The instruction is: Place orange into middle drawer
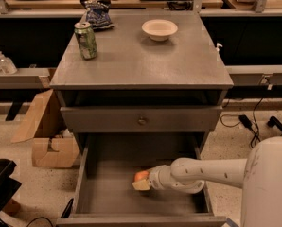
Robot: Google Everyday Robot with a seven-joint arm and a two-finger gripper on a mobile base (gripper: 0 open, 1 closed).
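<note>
The middle drawer [108,195] is pulled open below the grey cabinet, showing its side walls and bare floor. My gripper [142,180] reaches into it from the right, near the middle of the floor. It is opening around the orange [141,175], which sits at the fingertips, low over or on the drawer floor. A tan finger pad [141,186] shows just below the fruit. My white arm [207,171] crosses the drawer's right side.
Above the open drawer is a shut drawer with a small knob [141,121]. On the cabinet top stand a green can [86,40], a blue chip bag [97,14] and a white bowl [159,29]. Cardboard boxes [51,150] lie on the floor at left, cables at right.
</note>
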